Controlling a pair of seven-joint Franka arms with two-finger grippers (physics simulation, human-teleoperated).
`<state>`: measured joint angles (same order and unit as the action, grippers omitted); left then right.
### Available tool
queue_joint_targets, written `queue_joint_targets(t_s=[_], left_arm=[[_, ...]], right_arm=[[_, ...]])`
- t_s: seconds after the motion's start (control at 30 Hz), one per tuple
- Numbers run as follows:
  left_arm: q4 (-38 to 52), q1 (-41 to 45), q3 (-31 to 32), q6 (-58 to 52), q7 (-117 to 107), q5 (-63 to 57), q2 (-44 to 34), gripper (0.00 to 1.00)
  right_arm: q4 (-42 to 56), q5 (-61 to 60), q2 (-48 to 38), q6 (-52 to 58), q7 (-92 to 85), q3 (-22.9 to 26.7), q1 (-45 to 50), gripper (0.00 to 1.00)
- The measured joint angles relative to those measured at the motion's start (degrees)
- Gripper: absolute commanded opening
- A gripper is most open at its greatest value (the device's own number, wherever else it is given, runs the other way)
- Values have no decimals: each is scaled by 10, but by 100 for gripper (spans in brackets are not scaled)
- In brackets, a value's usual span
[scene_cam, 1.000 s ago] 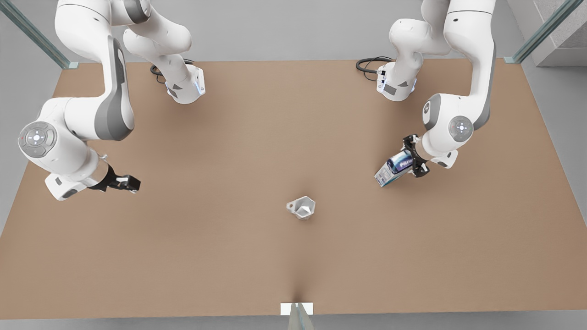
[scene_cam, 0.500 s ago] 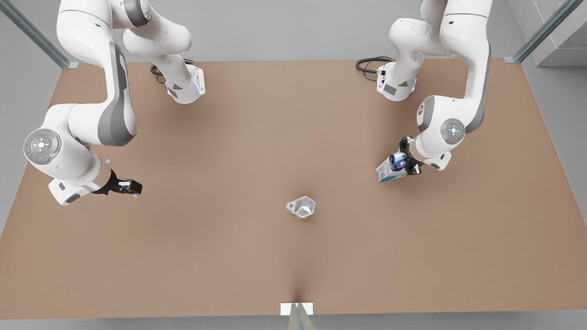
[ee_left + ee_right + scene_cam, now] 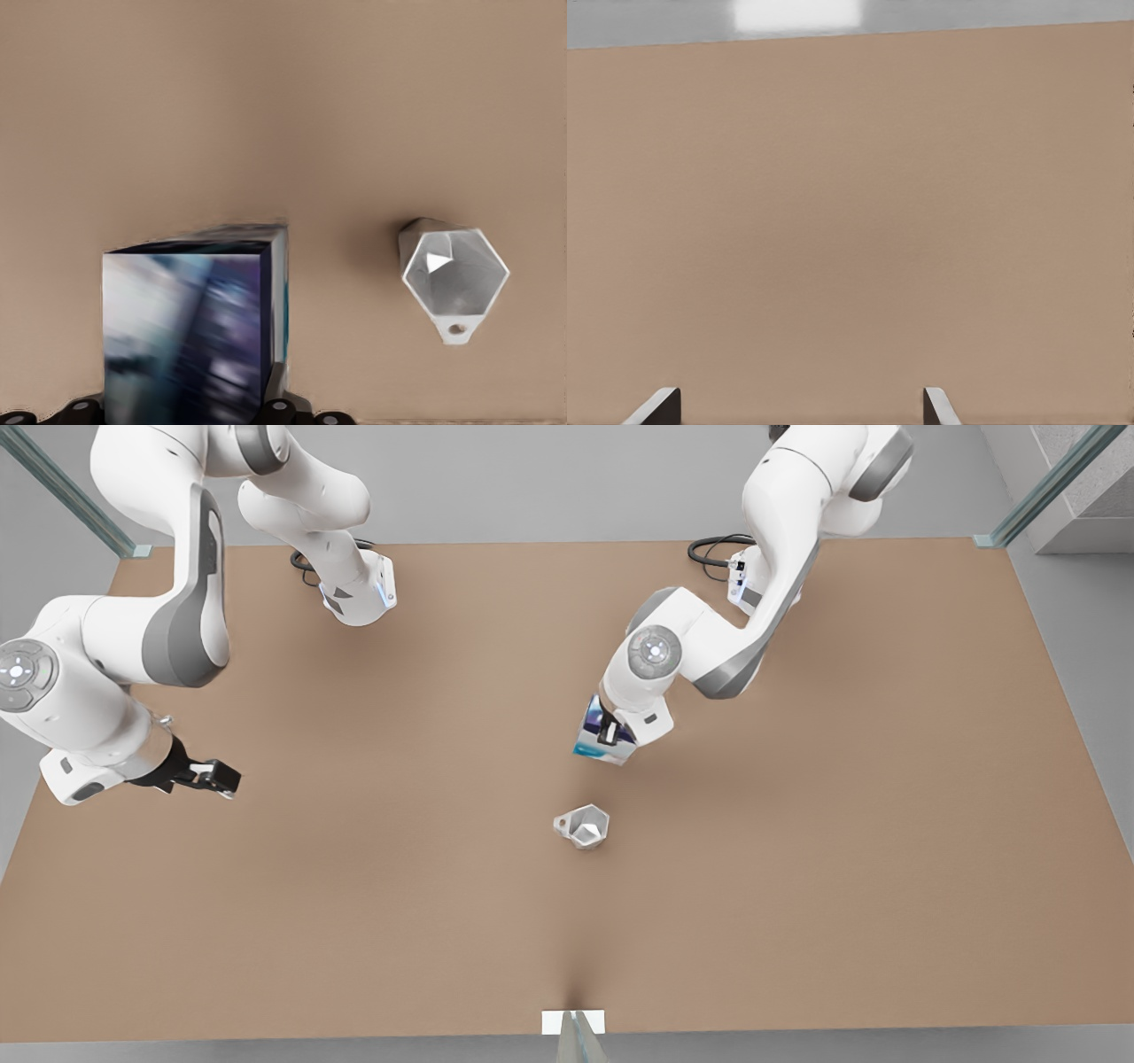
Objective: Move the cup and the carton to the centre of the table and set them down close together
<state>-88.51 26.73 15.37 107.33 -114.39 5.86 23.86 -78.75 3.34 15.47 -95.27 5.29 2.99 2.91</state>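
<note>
Table (image 3: 797, 921): plain matte brown top, spanning nearly the whole front view. Cup (image 3: 585, 825): pale grey-white, faceted sides, small side handle pointing toward the front view's left; stands upright on the table a little below and right of the frame's middle, mouth open upward, touched by nothing. In the left wrist view the cup (image 3: 454, 276) sits at the right of the frame with its hexagonal rim and its handle showing, apart from the carton. Carton (image 3: 601, 735): white box with dark blue and teal printing, at the middle of the front view just above the cup, with a strip of bare table between the two; whether its base touches the table cannot be told. In the left wrist view the carton (image 3: 190, 328) occupies the lower left of the frame, its dark blue face blurred. Left gripper (image 3: 609, 732): at the middle of the front view, pointing downward, clenched on the carton, one dark finger lying across its face. Right gripper (image 3: 213, 777): at the left of the front view, midway down, over bare table, well apart from both items and carrying nothing; this arm waits. In the right wrist view its two fingertips (image 3: 656, 407) stand spread apart at the lower edge of the frame, released, with bare table between them.
</note>
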Motion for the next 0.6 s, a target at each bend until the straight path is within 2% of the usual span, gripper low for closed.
queue_joint_targets(t_s=[0.27, 0.3, 0.37, 0.43, 0.47, 0.6], left_arm=[[12, 20, 0, 40, -23, -20, 40, 63], [12, 20, 0, 43, -22, -21, 42, 73], [12, 20, 0, 43, -22, -25, 44, 86], [11, 19, -1, 40, -21, -28, 44, 90], [11, 19, -1, 39, -21, -29, 44, 97], [11, 19, -3, 37, -21, -29, 44, 100]], right_arm=[[-2, 0, 7, -3, -7, 2, -11, 100], [-2, 1, 8, -5, -7, 2, -11, 100], [-4, 0, 8, -5, -7, 2, -11, 100], [-5, 0, 8, -5, -6, 2, -10, 100], [-5, 0, 8, -4, -6, 2, -10, 100], [-5, 0, 8, -3, -7, 2, -11, 100]])
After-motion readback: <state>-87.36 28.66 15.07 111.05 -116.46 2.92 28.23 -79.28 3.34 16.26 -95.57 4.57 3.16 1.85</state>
